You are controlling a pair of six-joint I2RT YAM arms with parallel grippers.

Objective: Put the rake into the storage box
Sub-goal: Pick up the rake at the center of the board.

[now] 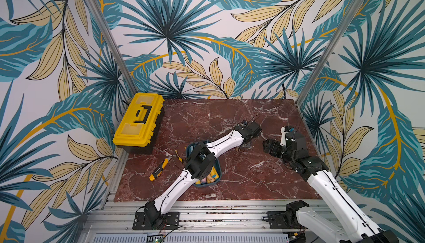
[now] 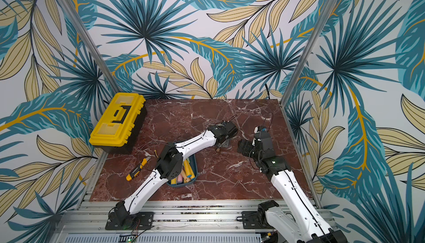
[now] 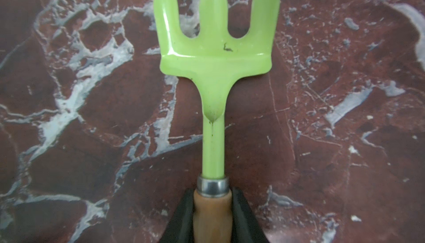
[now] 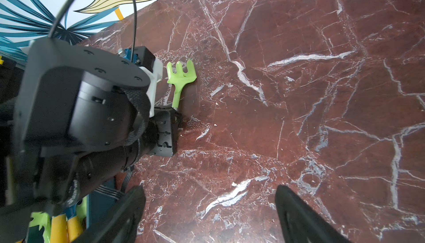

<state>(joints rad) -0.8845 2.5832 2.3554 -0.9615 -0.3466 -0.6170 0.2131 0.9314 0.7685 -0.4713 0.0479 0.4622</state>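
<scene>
The rake (image 3: 215, 53) has a pale green three-tined head, a metal collar and a wooden handle, and it lies on the red marble table. My left gripper (image 3: 212, 198) is shut on the wooden handle just behind the collar. From the right wrist view the rake's head (image 4: 180, 76) sticks out beyond the left gripper (image 4: 173, 115). In both top views the left wrist (image 1: 247, 136) (image 2: 224, 131) covers the rake. The storage box (image 1: 218, 178) (image 2: 196, 175), a dark teal tray holding yellow-handled tools, sits under the left arm's elbow. My right gripper (image 4: 209, 216) (image 1: 268, 146) hangs open and empty over bare marble, right of the left one.
A large yellow toolbox (image 1: 138, 122) with a black handle stands at the table's back left. A yellow and black utility knife (image 1: 159, 166) lies left of the tray. Metal frame rails (image 1: 207, 209) run along the front edge, with patterned walls on three sides.
</scene>
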